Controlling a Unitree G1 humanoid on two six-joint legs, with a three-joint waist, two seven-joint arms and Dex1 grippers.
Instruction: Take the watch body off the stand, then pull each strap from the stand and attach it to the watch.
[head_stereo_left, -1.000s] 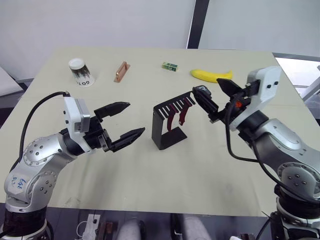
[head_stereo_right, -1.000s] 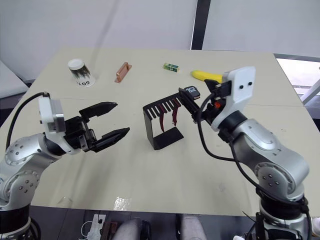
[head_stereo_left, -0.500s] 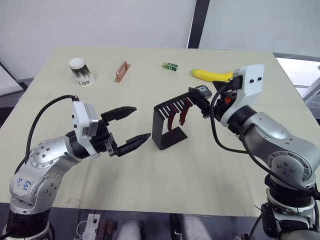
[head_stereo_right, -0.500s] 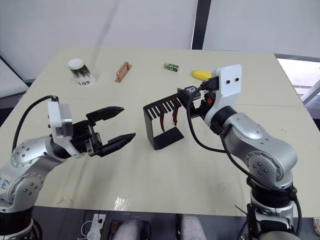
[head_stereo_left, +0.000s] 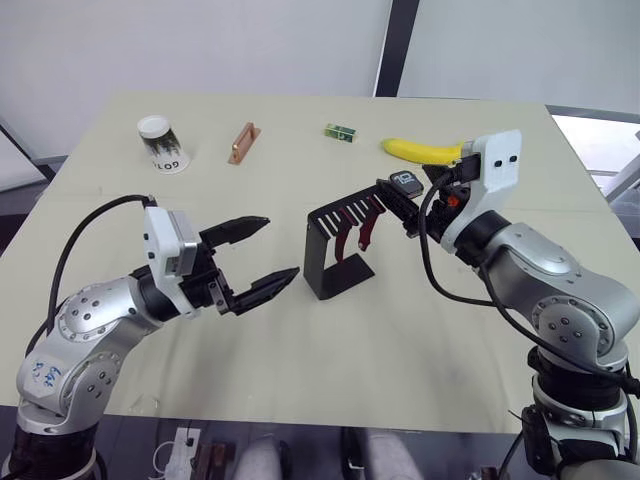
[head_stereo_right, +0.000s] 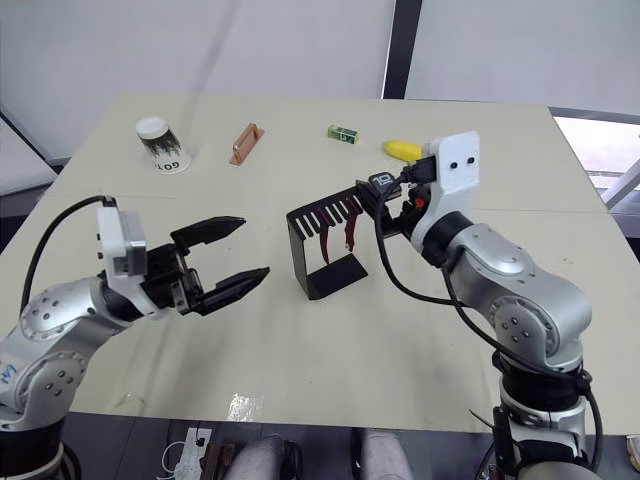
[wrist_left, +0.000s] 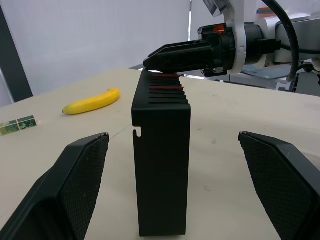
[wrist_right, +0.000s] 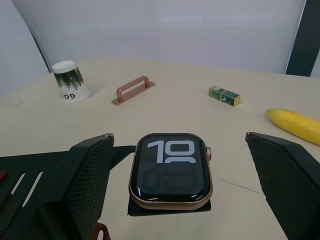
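The black stand (head_stereo_left: 338, 250) stands mid-table. Two dark red straps (head_stereo_left: 346, 236) hang from its slotted top plate. The watch body (wrist_right: 171, 169), its dark screen showing "10", lies flat on the plate's outer end (head_stereo_left: 405, 182). My right gripper (head_stereo_left: 406, 192) is open, one finger on each side of the watch and apart from it. Left of the stand, a short way off, my left gripper (head_stereo_left: 256, 256) is open and points at the stand (wrist_left: 161, 175).
At the far side of the table lie a banana (head_stereo_left: 425, 150), a small green block (head_stereo_left: 340, 132), a copper handle (head_stereo_left: 242, 142) and an upturned paper cup (head_stereo_left: 162, 143). Bare tabletop lies in front of the stand.
My right gripper has closed in on the stand's top end and now straddles the watch body. My left gripper has barely moved. The watch and straps have not moved.
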